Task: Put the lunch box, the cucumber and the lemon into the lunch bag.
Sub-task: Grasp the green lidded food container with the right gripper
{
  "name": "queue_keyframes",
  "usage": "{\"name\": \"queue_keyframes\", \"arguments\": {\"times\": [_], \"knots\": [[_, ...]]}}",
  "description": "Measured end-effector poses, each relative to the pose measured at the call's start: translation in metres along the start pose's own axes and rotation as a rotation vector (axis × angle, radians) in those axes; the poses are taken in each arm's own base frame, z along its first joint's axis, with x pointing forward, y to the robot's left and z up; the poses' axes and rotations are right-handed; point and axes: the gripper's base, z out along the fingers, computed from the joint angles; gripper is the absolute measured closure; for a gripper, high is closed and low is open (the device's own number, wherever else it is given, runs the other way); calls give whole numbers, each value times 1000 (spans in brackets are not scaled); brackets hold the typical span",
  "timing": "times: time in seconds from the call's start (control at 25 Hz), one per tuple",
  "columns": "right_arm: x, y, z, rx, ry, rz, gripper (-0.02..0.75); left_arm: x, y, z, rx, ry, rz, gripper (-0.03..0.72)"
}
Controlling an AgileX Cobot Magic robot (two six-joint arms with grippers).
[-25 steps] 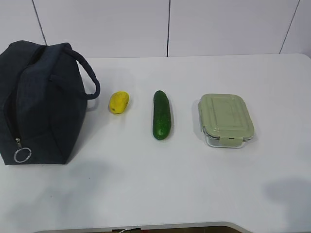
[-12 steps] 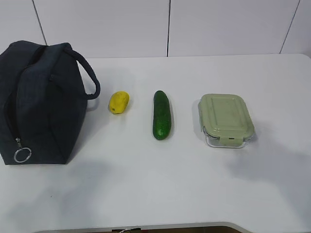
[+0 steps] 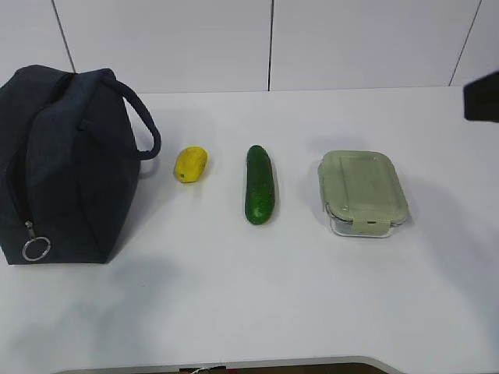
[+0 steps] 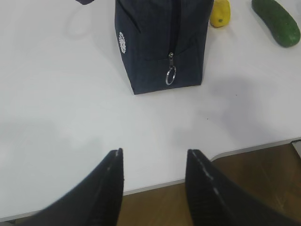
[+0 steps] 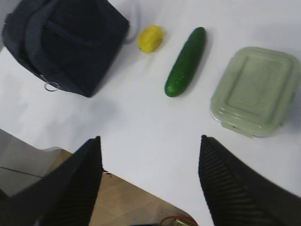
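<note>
The dark navy lunch bag (image 3: pixel 66 164) stands at the table's left, its ring pull (image 3: pixel 36 248) low on the near end. The yellow lemon (image 3: pixel 190 164), the dark green cucumber (image 3: pixel 260 185) and the green-lidded lunch box (image 3: pixel 362 191) lie in a row to its right. My left gripper (image 4: pixel 155 157) is open and empty above the table's front edge, well short of the bag (image 4: pixel 160 42). My right gripper (image 5: pixel 149 139) is open and empty, high above the table's front edge, with the lunch box (image 5: pixel 256 92), cucumber (image 5: pixel 186 61) and lemon (image 5: pixel 150 37) ahead of it.
A dark part of my right arm (image 3: pixel 481 97) shows at the right edge of the exterior view. The white table (image 3: pixel 249 296) ends at a white panelled wall behind. The floor shows past the front edge (image 4: pixel 244 150).
A dark part of my right arm has come into the exterior view at the right edge, and its shadow has spread over the lunch box. The objects have not moved.
</note>
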Motion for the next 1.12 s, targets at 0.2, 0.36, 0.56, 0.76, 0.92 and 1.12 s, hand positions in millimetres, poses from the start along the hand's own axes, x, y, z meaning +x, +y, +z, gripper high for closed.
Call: {"name": "queue_keyframes", "arguments": {"times": [0.2, 0.36, 0.56, 0.76, 0.92, 1.12], "knots": [[-20, -8, 27, -116, 63, 14, 223, 0, 0, 0, 0, 0, 0, 372], [-28, -16, 47, -189, 141, 29, 223, 0, 0, 0, 0, 0, 0, 372], [-30, -31, 75, -334, 214, 104, 223, 0, 0, 0, 0, 0, 0, 372], [-36, -75, 90, -367, 123, 215, 223, 0, 0, 0, 0, -1, 0, 372], [-30, -115, 98, -324, 99, 293, 222, 0, 0, 0, 0, -1, 0, 372], [-14, -158, 113, -289, 122, 396, 223, 0, 0, 0, 0, -1, 0, 372]]}}
